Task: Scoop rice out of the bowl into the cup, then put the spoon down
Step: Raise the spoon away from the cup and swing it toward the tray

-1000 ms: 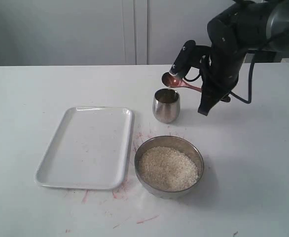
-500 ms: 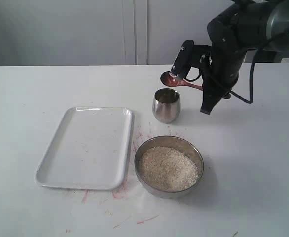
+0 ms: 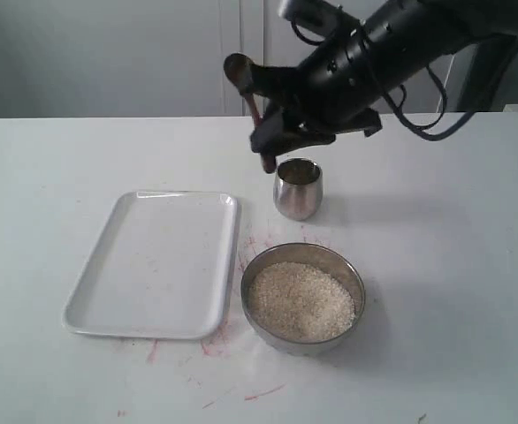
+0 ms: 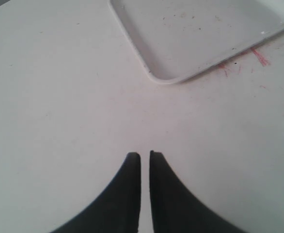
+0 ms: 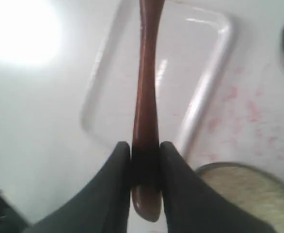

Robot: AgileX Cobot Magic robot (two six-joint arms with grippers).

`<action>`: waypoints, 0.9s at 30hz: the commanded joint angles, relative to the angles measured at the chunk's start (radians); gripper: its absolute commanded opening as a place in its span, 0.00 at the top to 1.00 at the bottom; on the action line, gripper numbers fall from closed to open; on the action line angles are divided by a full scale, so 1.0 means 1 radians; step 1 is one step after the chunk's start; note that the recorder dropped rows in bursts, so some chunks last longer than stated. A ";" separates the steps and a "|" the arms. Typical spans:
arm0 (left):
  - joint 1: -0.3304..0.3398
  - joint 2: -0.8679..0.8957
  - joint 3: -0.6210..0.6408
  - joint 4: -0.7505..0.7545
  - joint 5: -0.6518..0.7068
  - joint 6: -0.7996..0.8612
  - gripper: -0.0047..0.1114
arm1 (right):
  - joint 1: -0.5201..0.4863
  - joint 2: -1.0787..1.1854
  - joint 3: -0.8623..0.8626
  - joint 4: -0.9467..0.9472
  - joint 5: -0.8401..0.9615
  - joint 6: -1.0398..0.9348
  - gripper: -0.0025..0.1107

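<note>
In the exterior view the right hand (image 3: 275,134) reaches across the middle and grasps the spoon (image 3: 238,71) low on its handle. The oval end stands uppermost and the tail of the handle points down just beside the cup (image 3: 298,188). Held this steeply the spoon could hardly carry grains, so I judge it is being held to be set down, not to scoop. The cup stands just behind the bowl (image 3: 354,276), close enough to keep a loaded spoon's trip short, and the rice (image 3: 300,302) fills the bowl well up. The white tray (image 3: 153,265) lies beside both on the surface (image 3: 436,291), a likely resting place for the spoon. In the left wrist view the left hand (image 4: 145,155) is clenched on nothing, with only a slit between its fingers, and hangs over bare surface near a tray corner, clear of the work. In the right wrist view two dark fingers (image 5: 115,184) pinch the handle from both sides, leaving a short stub past them, and the shaft runs out over the tray.
</note>
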 commanded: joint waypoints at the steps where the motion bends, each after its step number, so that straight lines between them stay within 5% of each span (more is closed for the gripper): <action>1: -0.005 -0.003 0.009 0.000 0.033 -0.006 0.84 | 0.002 -0.024 -0.006 0.252 0.081 0.019 0.98; 10: -0.005 -0.003 0.009 0.000 0.033 -0.006 0.84 | 0.077 -0.054 -0.001 0.292 0.000 0.071 0.98; 27: -0.005 -0.003 0.009 0.000 0.033 -0.006 0.84 | 0.335 0.019 0.112 0.268 -0.413 0.258 0.98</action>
